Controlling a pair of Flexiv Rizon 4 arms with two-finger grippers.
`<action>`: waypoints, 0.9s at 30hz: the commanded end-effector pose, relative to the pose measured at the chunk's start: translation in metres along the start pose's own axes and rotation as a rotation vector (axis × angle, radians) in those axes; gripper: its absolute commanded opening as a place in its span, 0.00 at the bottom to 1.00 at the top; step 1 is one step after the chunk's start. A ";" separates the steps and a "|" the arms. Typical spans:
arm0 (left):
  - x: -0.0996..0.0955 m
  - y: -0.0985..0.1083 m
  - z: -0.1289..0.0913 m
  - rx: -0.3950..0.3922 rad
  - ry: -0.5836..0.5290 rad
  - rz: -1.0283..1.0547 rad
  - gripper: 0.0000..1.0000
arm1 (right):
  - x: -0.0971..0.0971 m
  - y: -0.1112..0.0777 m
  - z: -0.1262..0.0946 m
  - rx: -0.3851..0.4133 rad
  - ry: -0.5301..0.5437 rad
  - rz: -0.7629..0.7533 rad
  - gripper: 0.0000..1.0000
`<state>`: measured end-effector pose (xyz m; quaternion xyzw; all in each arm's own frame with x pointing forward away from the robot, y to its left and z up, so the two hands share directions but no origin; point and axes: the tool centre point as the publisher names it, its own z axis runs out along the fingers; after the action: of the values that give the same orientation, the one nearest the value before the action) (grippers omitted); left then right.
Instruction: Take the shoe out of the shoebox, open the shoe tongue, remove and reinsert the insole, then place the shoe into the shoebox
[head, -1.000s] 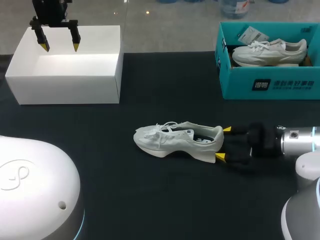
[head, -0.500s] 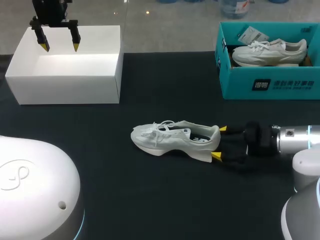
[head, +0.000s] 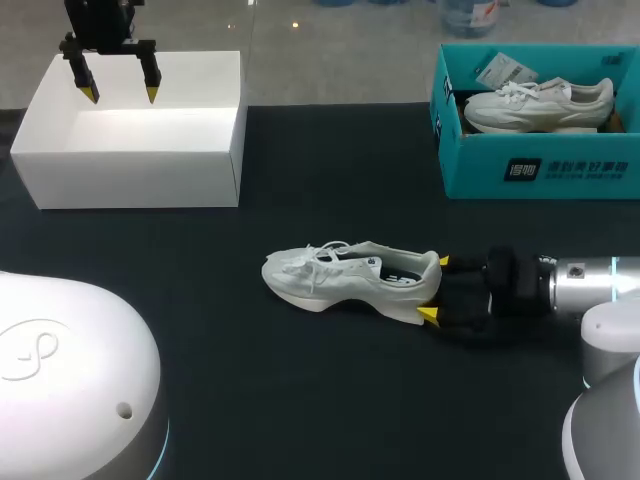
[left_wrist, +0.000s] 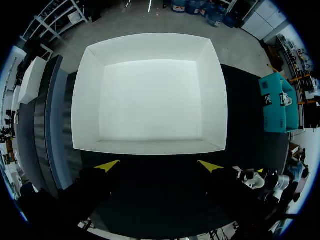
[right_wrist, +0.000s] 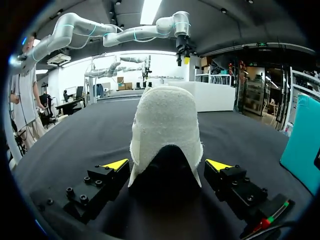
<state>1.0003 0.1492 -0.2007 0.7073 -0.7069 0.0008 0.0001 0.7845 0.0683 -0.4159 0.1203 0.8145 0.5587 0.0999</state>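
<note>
— How many shoes are out?
— Two. One white shoe stands on its sole near the middle of the bench, toe toward the left edge. A second shoe lies inside the teal box at the far right corner.
— And boxes?
— Two as well: the teal box, and a white box at the far left corner, open at the top.
— The pincers?
— Two. The right pincer lies low at the heel of the white shoe. It is spread, with one yellow tip on each side of the heel and a thin gap at both. The left pincer hangs above the white box, its two tips spread wide apart.
</note>
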 end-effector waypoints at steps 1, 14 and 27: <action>0.000 0.000 0.000 0.000 -0.001 0.000 1.00 | -0.002 0.000 0.010 0.003 0.004 -0.001 1.00; 0.000 0.000 0.000 0.000 -0.001 0.000 1.00 | -0.006 -0.003 0.023 -0.008 0.013 -0.011 1.00; 0.000 0.000 0.000 0.000 -0.001 0.000 1.00 | -0.004 -0.006 0.032 -0.025 0.057 -0.024 0.00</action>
<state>1.0003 0.1492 -0.2007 0.7073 -0.7069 0.0008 0.0001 0.7953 0.0928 -0.4295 0.0949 0.8107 0.5711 0.0867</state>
